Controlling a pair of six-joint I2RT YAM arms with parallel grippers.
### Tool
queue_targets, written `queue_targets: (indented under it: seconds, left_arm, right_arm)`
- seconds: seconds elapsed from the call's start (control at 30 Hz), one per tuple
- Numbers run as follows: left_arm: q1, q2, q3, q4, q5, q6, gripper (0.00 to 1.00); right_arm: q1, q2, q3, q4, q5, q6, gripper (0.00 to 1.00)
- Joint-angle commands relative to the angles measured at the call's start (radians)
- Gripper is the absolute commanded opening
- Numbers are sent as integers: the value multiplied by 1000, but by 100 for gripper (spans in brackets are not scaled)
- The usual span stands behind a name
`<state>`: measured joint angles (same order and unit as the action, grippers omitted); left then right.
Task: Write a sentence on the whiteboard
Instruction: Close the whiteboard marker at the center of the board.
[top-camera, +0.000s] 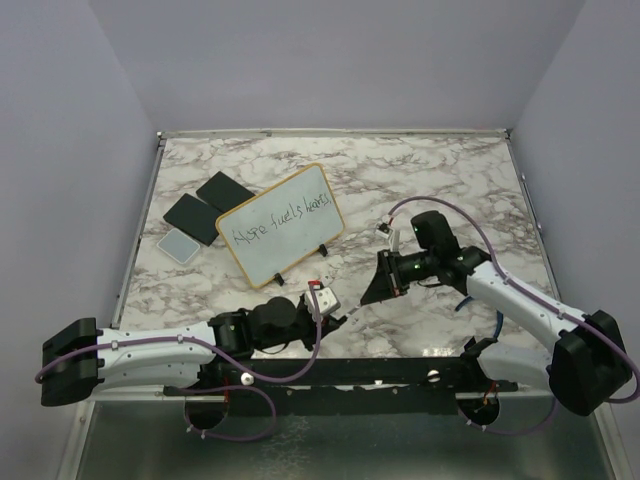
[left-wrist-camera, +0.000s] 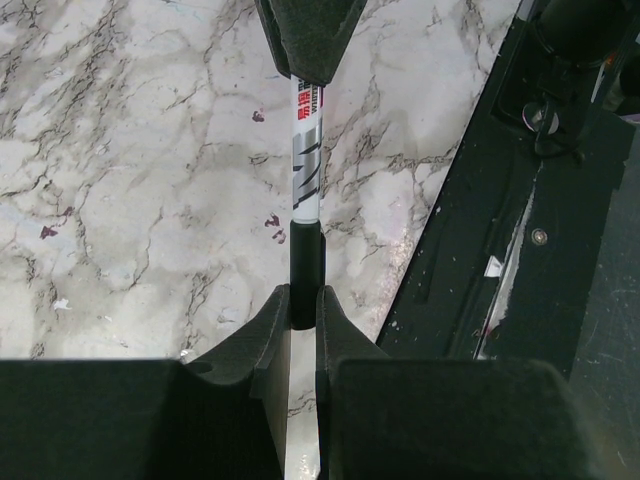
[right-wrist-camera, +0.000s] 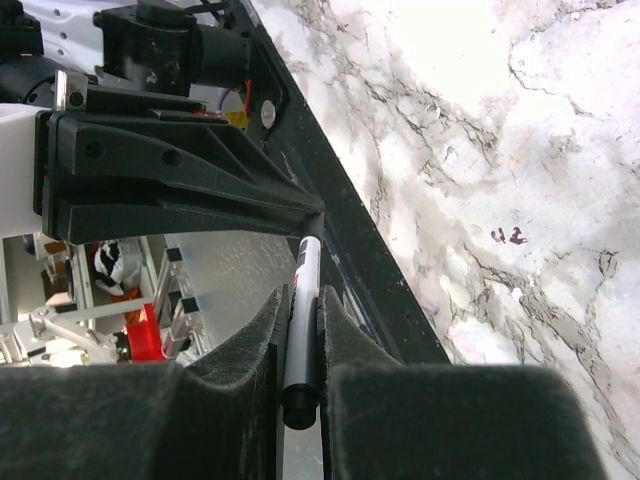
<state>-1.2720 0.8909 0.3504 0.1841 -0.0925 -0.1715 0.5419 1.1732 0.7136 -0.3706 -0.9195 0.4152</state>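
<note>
Top external view shows me the small white board with the thin yellow-orange frame sitting at an angle left of centre on the marbled worktop, its lower corner close to the left arm. Its single line of dark handwritten words is too small for me to read with any certainty. Just left of it lie flat black rectangular blocks. In the left wrist view, the left jaws are clamped on the black end of a white-barrelled marker pen. Its far end disappears into the right jaws at the top edge. In the right wrist view, the right jaws grip the same pen, and the left jaws cover its other end.
</note>
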Motion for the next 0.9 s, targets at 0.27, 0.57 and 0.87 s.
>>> queue_targets:
  seconds: [0.27,0.57,0.87]
  left_arm:
    - [9,-36,12,347,-108,-13,0]
    - [10,-40,-7,365,-108,-27,0]
    - [9,-36,-15,386,-112,-28,0]
  right_arm:
    - [105,29,-57,31,-54,101,1]
    - [138,31,-74,71,-38,136,1]
    - [162,42,-83,86,-19,150,1]
